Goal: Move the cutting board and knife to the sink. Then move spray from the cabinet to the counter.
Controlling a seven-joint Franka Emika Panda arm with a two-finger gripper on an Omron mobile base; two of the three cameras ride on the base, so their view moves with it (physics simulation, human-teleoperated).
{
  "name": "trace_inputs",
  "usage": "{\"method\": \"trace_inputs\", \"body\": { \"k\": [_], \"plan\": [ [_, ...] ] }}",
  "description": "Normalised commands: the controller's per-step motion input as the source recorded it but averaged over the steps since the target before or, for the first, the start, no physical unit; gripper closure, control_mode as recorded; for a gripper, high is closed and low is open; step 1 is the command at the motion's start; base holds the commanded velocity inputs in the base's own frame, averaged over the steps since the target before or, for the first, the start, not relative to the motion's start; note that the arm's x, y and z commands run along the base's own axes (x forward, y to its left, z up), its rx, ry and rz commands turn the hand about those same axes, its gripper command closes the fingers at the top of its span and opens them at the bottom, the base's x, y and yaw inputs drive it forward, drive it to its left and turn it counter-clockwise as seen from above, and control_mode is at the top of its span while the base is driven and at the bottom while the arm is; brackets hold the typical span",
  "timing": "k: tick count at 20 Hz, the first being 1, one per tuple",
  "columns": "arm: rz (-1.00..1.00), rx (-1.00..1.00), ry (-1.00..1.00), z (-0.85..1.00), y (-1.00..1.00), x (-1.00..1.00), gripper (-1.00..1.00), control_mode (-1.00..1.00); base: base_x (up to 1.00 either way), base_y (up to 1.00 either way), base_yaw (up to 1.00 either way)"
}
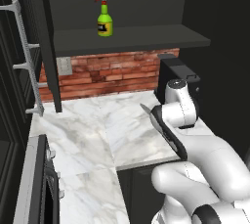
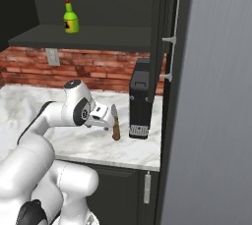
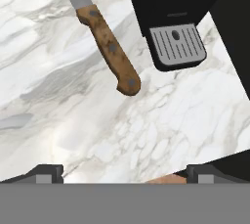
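The knife point(image 3: 111, 47), with a grey blade and a brown wooden handle, lies flat on the white marble counter point(image 3: 58, 81) ahead of my gripper point(image 3: 128, 173). The jaws stand wide apart and open with nothing between them, hovering above the counter short of the handle's end. From the right base the knife point(image 2: 115, 123) lies just beside my hand point(image 2: 101, 113). Its blade tip point(image 1: 145, 106) peeks past the arm. The green spray point(image 1: 104, 20) stands upright on the open cabinet's shelf point(image 1: 136, 37). A reddish-brown sliver point(image 3: 166, 179) shows low between the fingertips, too small to name. The sink is out of view.
A black coffee machine point(image 2: 141, 98) with a grey drip tray point(image 3: 177, 46) stands close to the right of the knife. The cabinet door point(image 2: 170, 37) hangs open beside the tall grey fridge point(image 2: 216, 96). A stove point(image 1: 39, 184) sits at the counter's near left.
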Motion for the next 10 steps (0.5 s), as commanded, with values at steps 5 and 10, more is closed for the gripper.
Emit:
{"method": "trace_inputs", "body": {
  "k": [5,10],
  "plan": [
    [-0.16,0.02,0.00,-0.18,-0.24,0.21,-1.00,-1.00,0.00,0.00,0.00],
    [0.02,0.04,0.00,-0.08,-0.35,0.13,-1.00,-1.00,0.00,0.00,0.00]
  ]
}}
